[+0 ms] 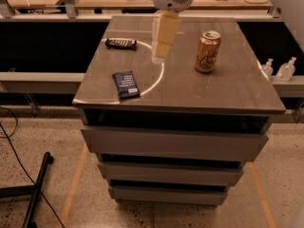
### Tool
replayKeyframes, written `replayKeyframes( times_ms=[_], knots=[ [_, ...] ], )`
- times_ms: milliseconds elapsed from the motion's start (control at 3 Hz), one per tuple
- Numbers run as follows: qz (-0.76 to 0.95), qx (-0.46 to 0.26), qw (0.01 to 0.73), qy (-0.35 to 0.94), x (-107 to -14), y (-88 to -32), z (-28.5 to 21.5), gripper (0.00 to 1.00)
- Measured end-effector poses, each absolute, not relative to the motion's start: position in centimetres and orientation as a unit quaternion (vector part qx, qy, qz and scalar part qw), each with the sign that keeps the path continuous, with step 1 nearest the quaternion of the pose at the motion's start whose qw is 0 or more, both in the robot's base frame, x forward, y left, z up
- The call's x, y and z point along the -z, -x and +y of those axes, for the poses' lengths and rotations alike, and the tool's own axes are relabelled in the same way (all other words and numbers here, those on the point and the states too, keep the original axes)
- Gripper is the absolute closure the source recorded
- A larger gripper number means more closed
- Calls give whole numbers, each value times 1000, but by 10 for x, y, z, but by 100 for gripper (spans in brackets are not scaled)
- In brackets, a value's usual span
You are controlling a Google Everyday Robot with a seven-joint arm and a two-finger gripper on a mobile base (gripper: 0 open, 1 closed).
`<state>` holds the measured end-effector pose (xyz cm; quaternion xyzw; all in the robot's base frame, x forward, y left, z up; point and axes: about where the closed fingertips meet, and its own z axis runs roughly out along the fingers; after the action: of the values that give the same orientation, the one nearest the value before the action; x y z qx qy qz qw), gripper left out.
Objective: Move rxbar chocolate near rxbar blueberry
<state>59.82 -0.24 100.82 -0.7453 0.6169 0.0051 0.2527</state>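
Observation:
The rxbar chocolate point(120, 43), a narrow dark bar with pale lettering, lies at the back left of the cabinet top point(223, 91). The rxbar blueberry point(125, 84), a flat navy-blue bar with white print, lies nearer the front left, slightly angled. My gripper point(160, 54) hangs over the middle of the top, pale and pointing down, to the right of the chocolate bar and behind and right of the blueberry bar. It holds nothing that I can see.
A gold drink can point(207, 52) stands upright on the right half of the top. Below the top are several drawers. A long wooden bench runs behind. Two small bottles point(286, 70) sit on a ledge at the right. A black stand leg point(38, 186) lies on the floor at the left.

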Motion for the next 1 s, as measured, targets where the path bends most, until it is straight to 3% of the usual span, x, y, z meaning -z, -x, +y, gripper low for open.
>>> replayKeyframes(
  times_ms=[1000],
  knots=[
    [624,-15,353,697,-990,-743,1,0]
  ],
)
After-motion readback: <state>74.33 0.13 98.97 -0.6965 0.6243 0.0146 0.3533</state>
